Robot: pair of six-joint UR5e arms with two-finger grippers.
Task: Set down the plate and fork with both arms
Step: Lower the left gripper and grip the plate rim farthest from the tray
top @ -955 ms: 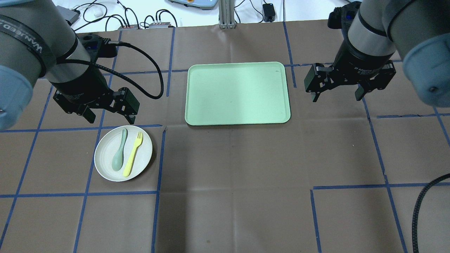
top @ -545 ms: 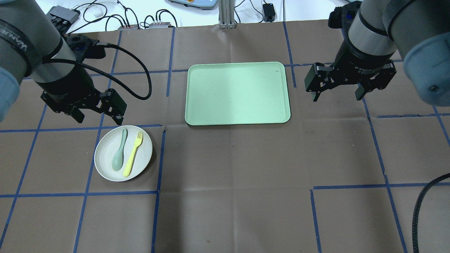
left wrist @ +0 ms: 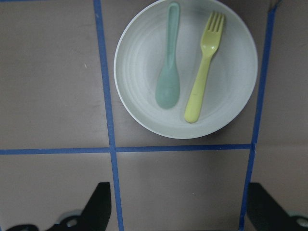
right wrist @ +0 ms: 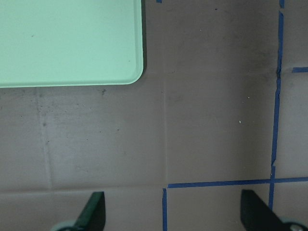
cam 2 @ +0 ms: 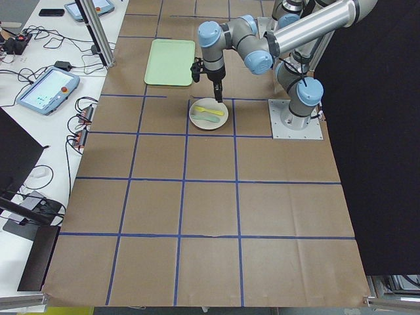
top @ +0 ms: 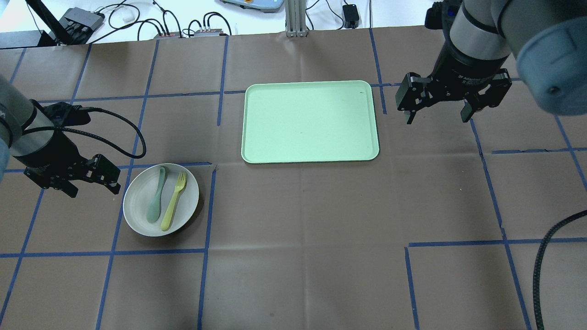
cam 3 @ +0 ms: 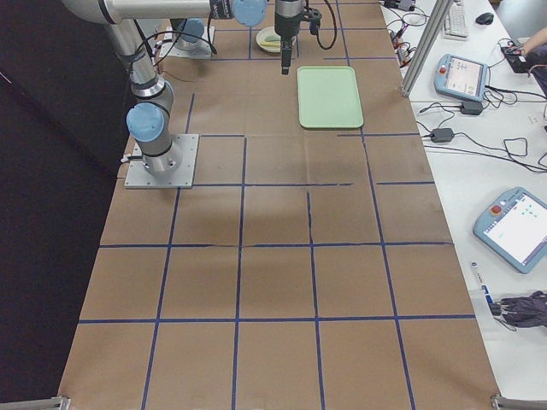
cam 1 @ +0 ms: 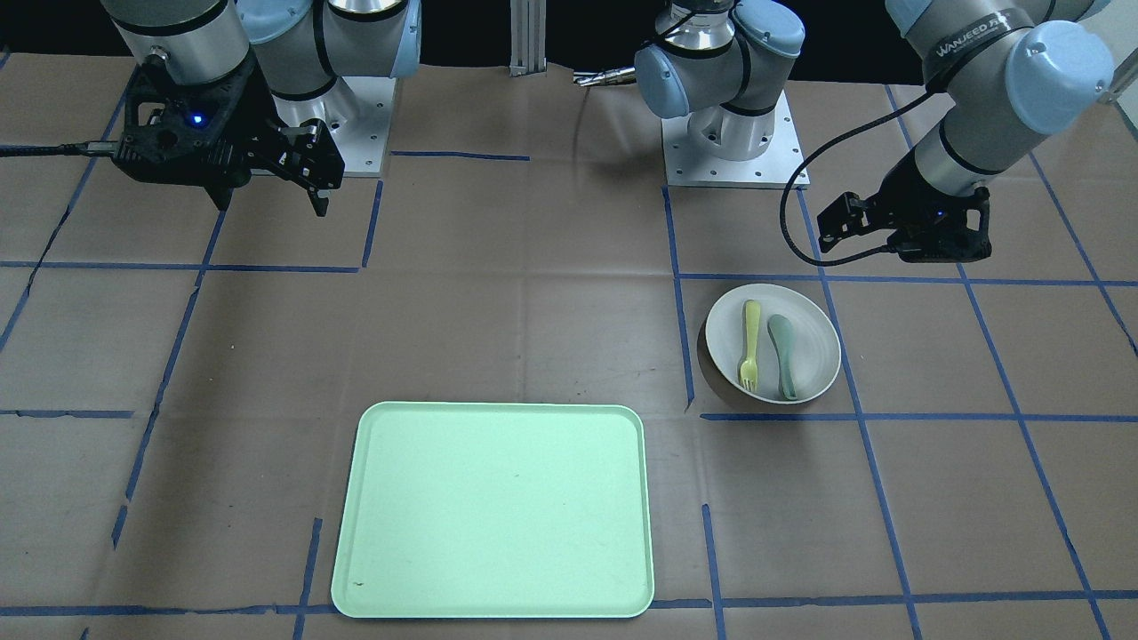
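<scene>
A bench (top: 293,284) covered in brown paper and marked off with blue tape lines is filling the scene, with cables (top: 137,20) lying along its far edge. The plate (top: 137,213) is sitting flat on the left side of the bench, nearer the robot than the tray (top: 309,137) and well apart from it. The fork (top: 174,201) is lying inside the plate with its tines pointing to the far side and its handle end reaching the near rim. A spoon (top: 155,199) is lying just to its left, bowl end near, with a thin gap between the two. The tray is resting in the middle of the bench, farther back.

The left arm (top: 23,133) is hanging above the bench near the plate, on its left, touching nothing. Its jaws are standing wide apart and gripping nothing; the wrist view is showing the plate ahead of them, not between them. The right arm (top: 474,41) is hovering just right of the tray over bare paper off the tray's corner, its jaws likewise spread wide and empty.
</scene>
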